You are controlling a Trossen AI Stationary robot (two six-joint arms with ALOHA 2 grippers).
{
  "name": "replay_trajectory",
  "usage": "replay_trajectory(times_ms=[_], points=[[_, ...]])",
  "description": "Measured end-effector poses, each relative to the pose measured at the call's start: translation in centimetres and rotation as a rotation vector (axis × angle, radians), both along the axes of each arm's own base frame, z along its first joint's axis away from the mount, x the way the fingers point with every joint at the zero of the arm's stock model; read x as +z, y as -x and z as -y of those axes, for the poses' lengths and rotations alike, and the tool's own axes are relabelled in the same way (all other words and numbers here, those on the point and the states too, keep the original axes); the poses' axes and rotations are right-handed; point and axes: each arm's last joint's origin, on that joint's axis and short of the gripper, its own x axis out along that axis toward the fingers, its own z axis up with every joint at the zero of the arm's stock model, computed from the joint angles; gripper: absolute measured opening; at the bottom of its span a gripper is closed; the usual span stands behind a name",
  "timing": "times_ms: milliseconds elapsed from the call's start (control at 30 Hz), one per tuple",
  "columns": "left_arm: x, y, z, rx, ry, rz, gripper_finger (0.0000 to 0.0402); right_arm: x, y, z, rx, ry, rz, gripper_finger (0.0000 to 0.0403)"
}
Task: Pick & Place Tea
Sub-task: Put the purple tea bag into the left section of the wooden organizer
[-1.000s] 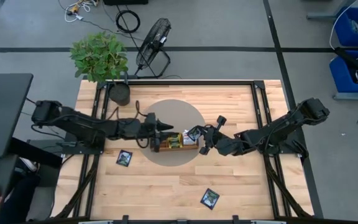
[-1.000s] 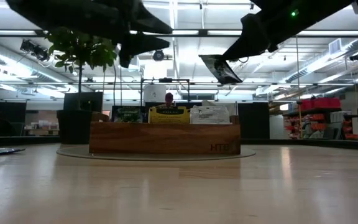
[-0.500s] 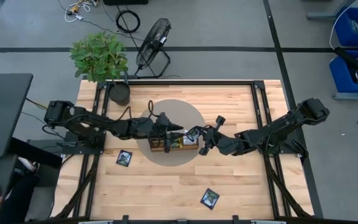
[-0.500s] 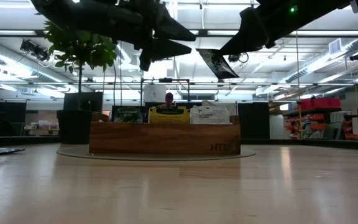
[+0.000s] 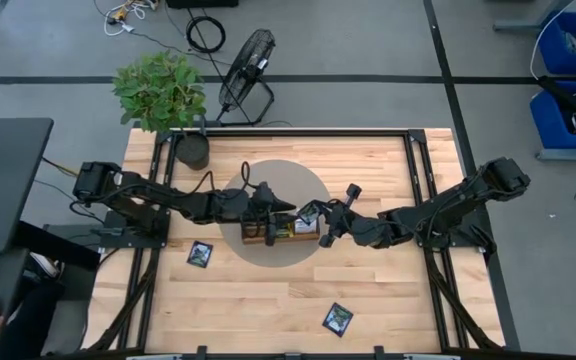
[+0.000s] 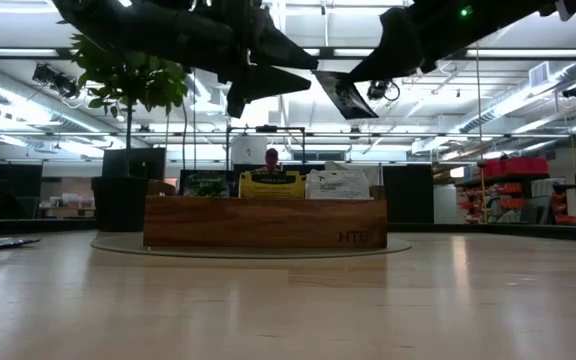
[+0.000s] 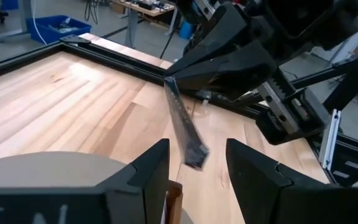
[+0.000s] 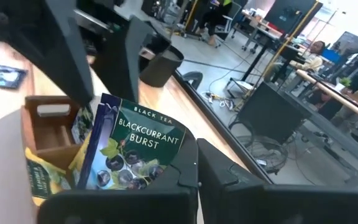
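Note:
A black tea sachet with a green label [image 8: 132, 151], printed "Blackcurrant Burst", is in my right gripper [image 5: 320, 218], which is shut on it in the air above the right end of the wooden tray [image 5: 281, 231]. In the low view the sachet [image 6: 343, 94] hangs high over the tray [image 6: 265, 222]. My left gripper [image 5: 276, 208] hovers open over the tray's middle, its tips just short of the sachet [image 7: 183, 124], which shows edge-on between its fingers [image 7: 151, 177]. A black-green sachet [image 6: 206, 183], a yellow one [image 6: 271, 183] and a white one [image 6: 336, 183] stand upright in the tray. My right gripper pinches the black sachet between its two fingers at one edge [image 8: 166, 173]; the fingers themselves hide the exact place. The fingers come level from the table's right side. The sachet is lifted clear above the tray and sticks out tilted past the fingertips [image 6: 340, 92].
Two more black sachets lie flat on the table, one left of the tray [image 5: 200, 254] and one near the front edge [image 5: 338, 318]. A potted plant [image 5: 163, 95] stands at the far left corner. The tray sits on a round grey mat [image 5: 313, 180].
My left gripper has moved toward the table's right, over the tray, and has come close to the held sachet, staying open. My right gripper has kept its hold and raised the sachet slightly.

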Motion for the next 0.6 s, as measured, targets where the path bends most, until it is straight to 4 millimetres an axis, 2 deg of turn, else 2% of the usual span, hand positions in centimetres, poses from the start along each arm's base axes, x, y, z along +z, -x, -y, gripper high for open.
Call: replay_trajectory(times_ms=[400, 500, 600], points=[[0.0, 0.0, -0.4, 0.013, -0.001, -0.001, 0.0156, 1.5, -0.7, -0.3, 0.056, -0.004, 0.02, 0.0], [0.0, 0.0, -0.4, 0.013, -0.004, 0.0, 0.012, 1.4, -0.7, -0.4, 0.072, -0.012, 0.007, 0.0], [0.0, 0.0, -0.4, 0.006, -0.039, -0.004, 0.0057, 1.3, -0.7, -0.5, 0.102, -0.042, 0.01, 0.0]])
